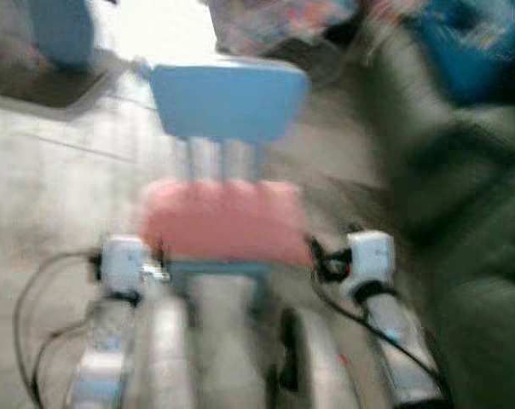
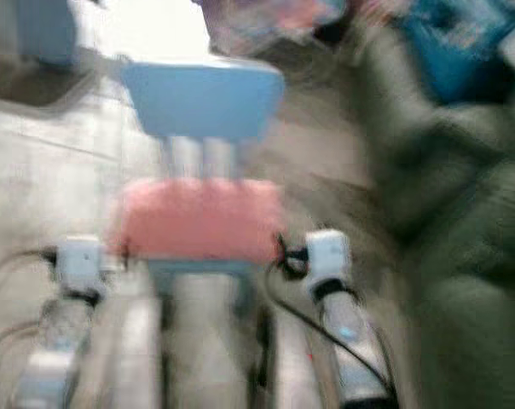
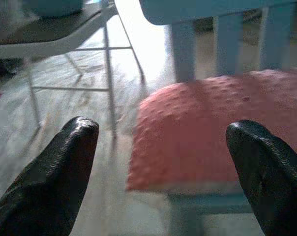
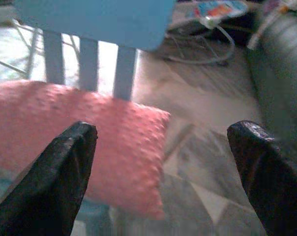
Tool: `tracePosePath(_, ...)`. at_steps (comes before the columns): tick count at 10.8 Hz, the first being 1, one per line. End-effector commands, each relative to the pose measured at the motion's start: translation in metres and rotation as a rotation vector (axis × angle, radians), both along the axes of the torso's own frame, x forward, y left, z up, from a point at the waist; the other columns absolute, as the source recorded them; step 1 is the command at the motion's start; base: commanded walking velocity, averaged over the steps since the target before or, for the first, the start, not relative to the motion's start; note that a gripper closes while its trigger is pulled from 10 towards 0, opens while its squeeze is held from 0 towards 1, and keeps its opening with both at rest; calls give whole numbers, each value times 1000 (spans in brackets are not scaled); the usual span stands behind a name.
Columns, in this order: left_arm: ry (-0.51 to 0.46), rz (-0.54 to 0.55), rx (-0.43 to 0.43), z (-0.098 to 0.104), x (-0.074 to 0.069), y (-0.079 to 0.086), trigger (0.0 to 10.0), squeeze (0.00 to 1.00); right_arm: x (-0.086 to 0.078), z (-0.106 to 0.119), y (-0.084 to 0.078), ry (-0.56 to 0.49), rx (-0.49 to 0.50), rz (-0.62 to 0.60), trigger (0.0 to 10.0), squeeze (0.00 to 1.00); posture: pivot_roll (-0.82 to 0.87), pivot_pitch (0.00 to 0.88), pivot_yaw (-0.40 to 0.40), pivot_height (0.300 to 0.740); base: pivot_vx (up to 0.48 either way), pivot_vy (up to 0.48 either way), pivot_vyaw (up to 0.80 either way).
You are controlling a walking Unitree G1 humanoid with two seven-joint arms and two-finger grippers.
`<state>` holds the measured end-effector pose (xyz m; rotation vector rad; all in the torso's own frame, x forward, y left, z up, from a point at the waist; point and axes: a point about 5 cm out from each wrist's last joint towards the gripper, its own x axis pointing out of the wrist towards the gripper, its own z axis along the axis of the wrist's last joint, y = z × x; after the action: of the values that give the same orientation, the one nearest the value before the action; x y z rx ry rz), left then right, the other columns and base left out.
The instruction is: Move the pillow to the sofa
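A pink, bumpy pillow (image 1: 223, 220) lies on the seat of a light blue chair (image 1: 228, 98) right in front of me. The head views are blurred. My left gripper (image 3: 163, 167) is open, its black fingers spread, facing the pillow's (image 3: 212, 132) left end from a short way off. My right gripper (image 4: 163, 172) is open too, facing the pillow's (image 4: 79, 137) right corner without touching it. The dark green sofa (image 1: 462, 213) stands to the right of the chair.
Blue and patterned things (image 1: 471, 43) lie on the sofa's far end. A baby bouncer with a wire frame (image 4: 207, 29) stands on the floor behind the chair. A metal-legged frame (image 3: 74, 64) stands to the left. The floor is pale tile.
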<state>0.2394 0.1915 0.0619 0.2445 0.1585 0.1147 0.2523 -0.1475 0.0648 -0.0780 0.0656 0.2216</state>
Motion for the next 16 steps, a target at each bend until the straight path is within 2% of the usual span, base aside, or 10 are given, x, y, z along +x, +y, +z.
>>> tracePosePath(1,-1,4,-5,0,-2,-3,10000,0,0,0,-3,3,0,-1,10000,0,-7,165,-89,593,0,0,0)
tracePosePath(4,-1,4,-7,0,-1,-4,10000,0,-1,-1,-2,8,14,18,10000,0,-8,160,-88,593,0,0,0)
tracePosePath(6,-2,2,-9,1,1,-4,10000,0,0,0,0,4,21,26,10000,0,-9,158,-85,558,0,0,0)
tracePosePath(9,-5,7,-10,1,2,-5,10000,0,3,2,0,-3,20,24,10000,0,-18,166,-83,558,0,0,0)
tracePosePath(16,6,4,-19,-1,3,-8,10000,0,1,4,4,-11,21,62,10000,0,-25,169,-86,558,338,307,154)
